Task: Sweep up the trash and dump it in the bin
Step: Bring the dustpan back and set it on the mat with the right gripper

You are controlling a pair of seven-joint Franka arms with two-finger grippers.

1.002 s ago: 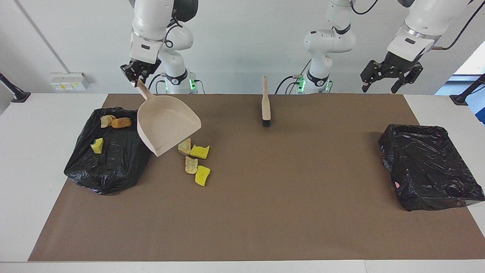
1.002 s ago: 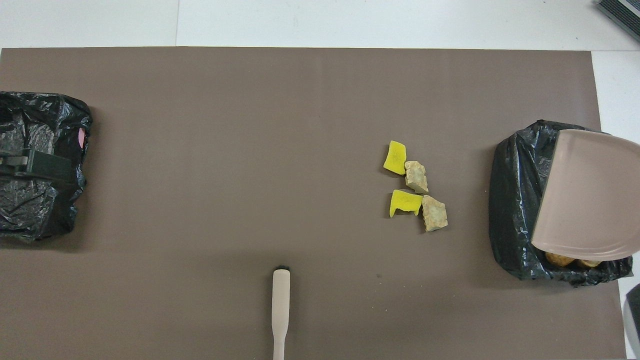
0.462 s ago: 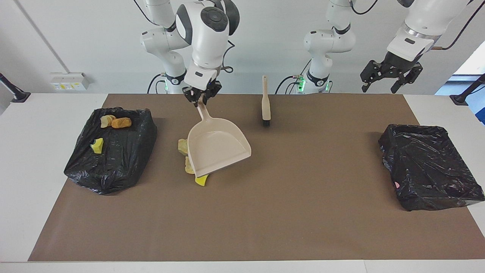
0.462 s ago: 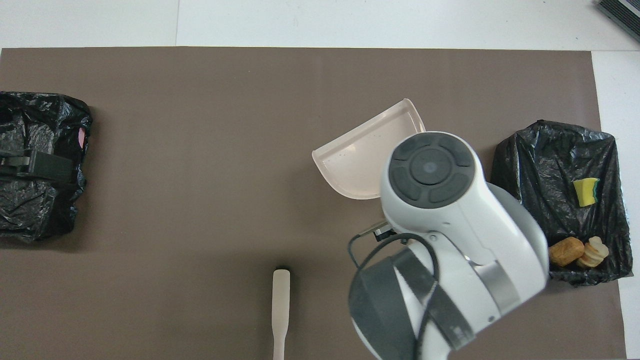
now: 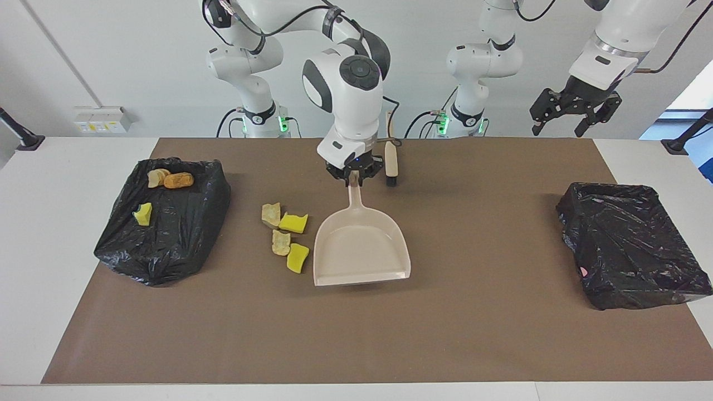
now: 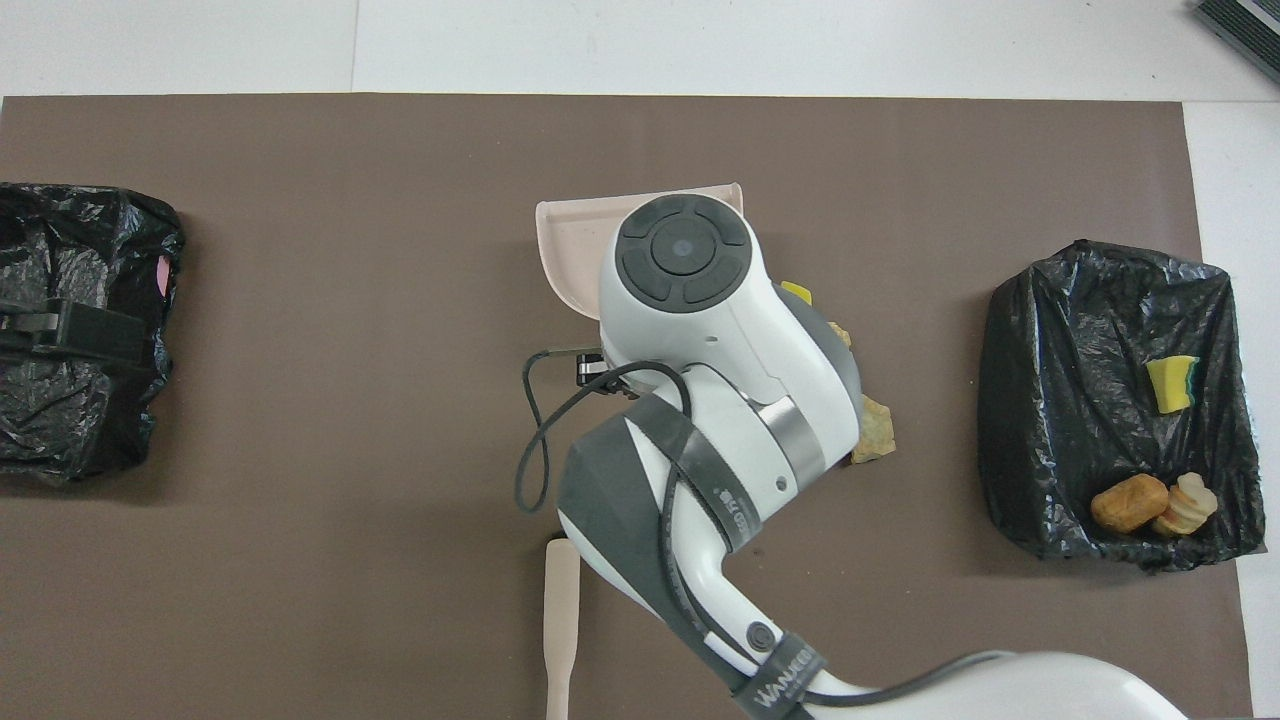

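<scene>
The right gripper (image 5: 354,177) clamps the dustpan (image 5: 361,250) handle at twelve o'clock; four trash (image 5: 285,236) chunks lie at its nine o'clock, three more on the bin (image 5: 167,234). The left gripper (image 5: 575,111) waits open above the table's edge.

A white arm (image 6: 720,420) covered the middle of the brown mat (image 6: 350,250). A beige dustpan (image 6: 570,245) showed past it. Toward the right arm's end, a black bin (image 6: 1060,400) held a yellow chunk (image 6: 1172,383) and two brown lumps (image 6: 1150,503). A brush handle (image 6: 561,620) lay nearest the robots.
</scene>
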